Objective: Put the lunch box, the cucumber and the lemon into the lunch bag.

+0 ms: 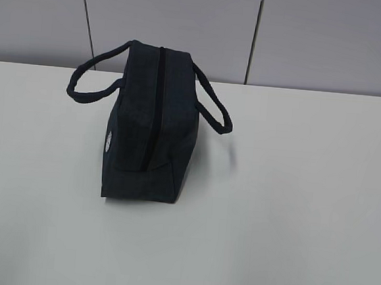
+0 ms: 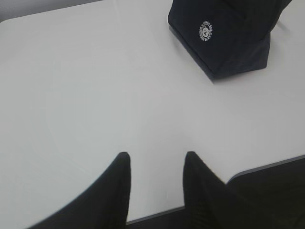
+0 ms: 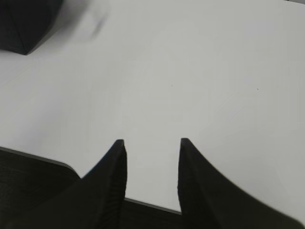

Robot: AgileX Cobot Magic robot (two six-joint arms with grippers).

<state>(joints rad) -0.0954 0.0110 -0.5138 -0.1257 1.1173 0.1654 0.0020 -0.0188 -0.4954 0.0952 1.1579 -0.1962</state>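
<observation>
The dark navy lunch bag (image 1: pixel 149 123) stands upright on the white table, left of centre, its top zipper (image 1: pixel 157 100) closed and its two loop handles hanging out to either side. Its round white logo (image 2: pixel 206 31) faces the left wrist view, where the lunch bag (image 2: pixel 228 38) sits at the top right. Only a corner of the lunch bag (image 3: pixel 24 24) enters the right wrist view. My left gripper (image 2: pixel 157 155) and right gripper (image 3: pixel 151 141) both hover open and empty over the table's near edge. The lunch box, cucumber and lemon are out of view.
The white table (image 1: pixel 291 210) stretches wide to the right of the bag and in front of it. A grey panelled wall (image 1: pixel 186 23) rises behind the table's far edge. The near table edge (image 2: pixel 267 164) runs just under both grippers.
</observation>
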